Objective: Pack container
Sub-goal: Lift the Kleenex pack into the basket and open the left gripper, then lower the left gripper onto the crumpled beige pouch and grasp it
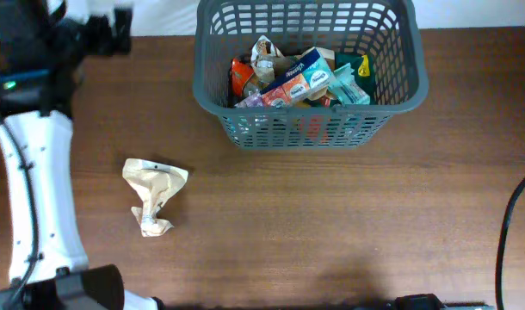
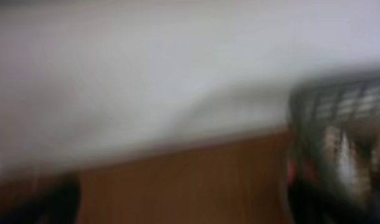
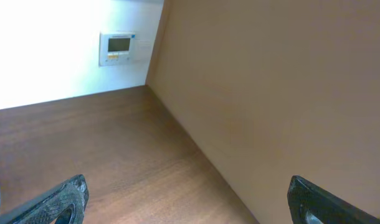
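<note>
The dark grey lattice basket [image 1: 213, 60] stands at the table's far middle, holding several colourful packets [image 1: 301, 82]. It shows blurred at the right of the left wrist view [image 2: 339, 99]. A crumpled beige packet [image 1: 155, 194] lies on the wood to the left of the basket, nearer the front. My left gripper [image 1: 112, 30] is up at the far left, motion-blurred, well away from the beige packet; its fingers [image 2: 177, 202] look spread with only wood between them. My right gripper [image 3: 187, 202] is open and empty over bare table; it is out of the overhead view.
The left arm's white link [image 1: 39, 189] runs along the table's left side. A black cable [image 1: 512, 224] hangs at the right edge. In the right wrist view a tan panel [image 3: 283, 93] borders the table and a wall control unit [image 3: 118, 48] sits beyond.
</note>
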Robot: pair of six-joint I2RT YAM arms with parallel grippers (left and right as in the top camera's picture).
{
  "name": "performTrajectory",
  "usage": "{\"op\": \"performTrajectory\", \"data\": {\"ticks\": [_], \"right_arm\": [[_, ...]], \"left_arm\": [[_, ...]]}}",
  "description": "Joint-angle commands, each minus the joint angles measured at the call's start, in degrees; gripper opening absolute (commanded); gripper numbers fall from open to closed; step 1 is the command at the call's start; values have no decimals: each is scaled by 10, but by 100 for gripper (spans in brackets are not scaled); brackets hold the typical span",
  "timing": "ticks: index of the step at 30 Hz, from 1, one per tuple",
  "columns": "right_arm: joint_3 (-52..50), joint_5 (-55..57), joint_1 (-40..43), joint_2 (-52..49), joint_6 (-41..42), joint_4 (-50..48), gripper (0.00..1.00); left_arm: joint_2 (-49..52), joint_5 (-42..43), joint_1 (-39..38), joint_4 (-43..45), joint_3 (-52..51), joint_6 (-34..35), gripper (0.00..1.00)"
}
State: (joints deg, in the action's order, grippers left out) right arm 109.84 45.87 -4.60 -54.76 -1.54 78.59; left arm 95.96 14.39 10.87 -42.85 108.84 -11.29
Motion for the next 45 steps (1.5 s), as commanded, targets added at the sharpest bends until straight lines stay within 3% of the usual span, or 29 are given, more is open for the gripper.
{"op": "performTrajectory", "data": {"ticks": [1, 8, 13, 20, 23, 26, 32, 36, 45], "right_arm": [[0, -2, -3, -9, 2, -14, 99], [0, -2, -3, -32, 2, -43, 99], [0, -2, -3, -40, 3, -53, 99], [0, 15, -3, -35, 36, -56, 99], [0, 12, -3, -35, 57, -55, 99], [-2, 11, -13, -35, 63, -55, 99], [-17, 35, -43, -22, 59, -53, 99], [-35, 44, -57, 1, 49, -53, 99], [-66, 59, -68, 65, 22, -70, 99]], "left_arm": [[5, -21, 26, -120, -9, 4, 99], [15, -35, 70, -254, -122, 9, 96], [7, -43, 55, -402, -141, -102, 85], [-144, -43, 37, -414, -211, -97, 86], [-259, -92, 36, -395, -307, -59, 87], [-338, -113, 37, -361, -390, -46, 100], [-408, -105, 34, -245, -556, -46, 100], [-373, -99, 35, -199, -589, -49, 99], [-158, -78, 35, -84, -592, -50, 100]]}}
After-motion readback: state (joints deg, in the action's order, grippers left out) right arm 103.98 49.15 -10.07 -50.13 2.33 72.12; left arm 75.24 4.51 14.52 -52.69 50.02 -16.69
